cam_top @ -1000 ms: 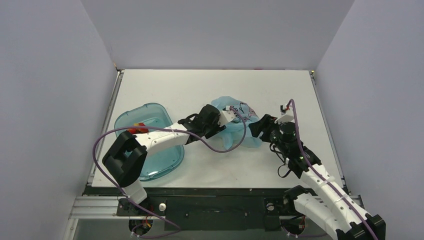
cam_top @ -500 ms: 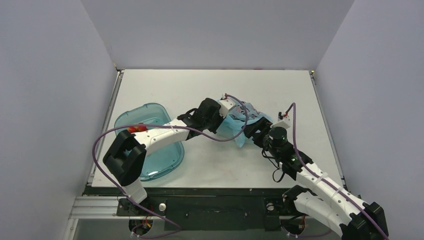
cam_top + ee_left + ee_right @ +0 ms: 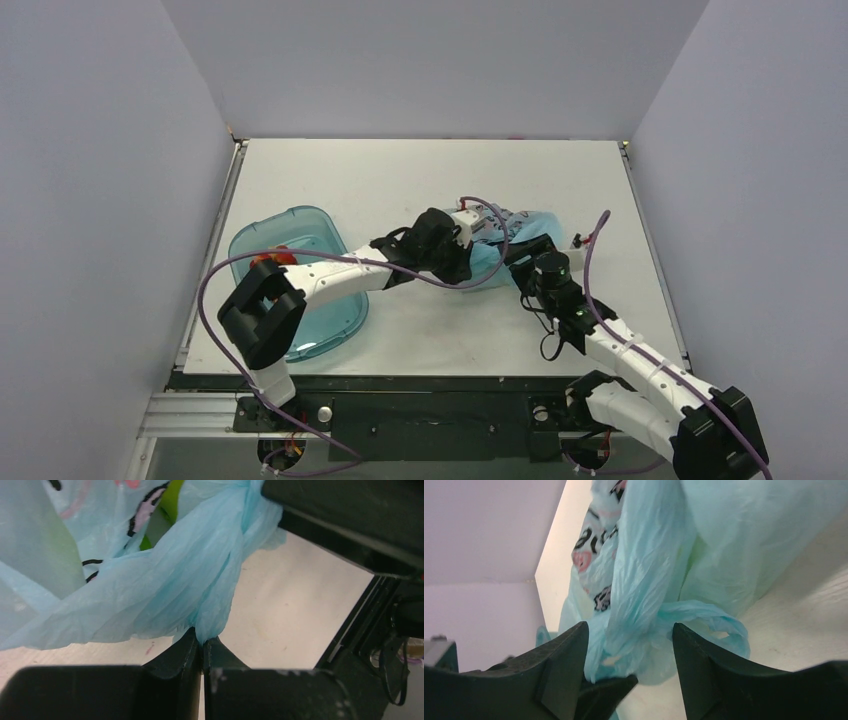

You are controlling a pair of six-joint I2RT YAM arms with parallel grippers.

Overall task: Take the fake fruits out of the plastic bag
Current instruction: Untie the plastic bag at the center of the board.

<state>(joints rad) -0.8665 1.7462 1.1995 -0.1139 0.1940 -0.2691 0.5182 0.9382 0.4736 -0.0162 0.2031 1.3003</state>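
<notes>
**Blue plastic pinched, fruit yet to come out**

Blue crinkly film fills both wrist views: the plastic bag (image 3: 150, 590) lies on the table (image 3: 400, 180) directly ahead of both tools. The left gripper (image 3: 202, 647) has its fingers pressed together on a twisted strand of the bag, which rises from the pinch and fans out up and to the left of it. The right gripper (image 3: 629, 645) has its fingers well apart, with another rope of the same film hanging between them; I cannot tell whether either finger touches it. Seen from above, the two tools sit close together at the near side of the bag.

My reading is that this is the opening step: one side is held, and the other is about to be taken so that the mouth can be spread. The next move calls for the right fingers to close on the strand between them. The two arms would then draw apart gently, since film this thin will slip or stretch rather than lift cleanly.

Counted, there is one bag, one teal tray (image 3: 300, 222) under the left arm, and two grippers. At least two red fruits show at the tray, beside the left arm's elbow. Through the film above the left pinch one green fruit (image 3: 172, 497) shows as a patch of colour. Any others in the bag are hidden and cannot be counted.
</notes>
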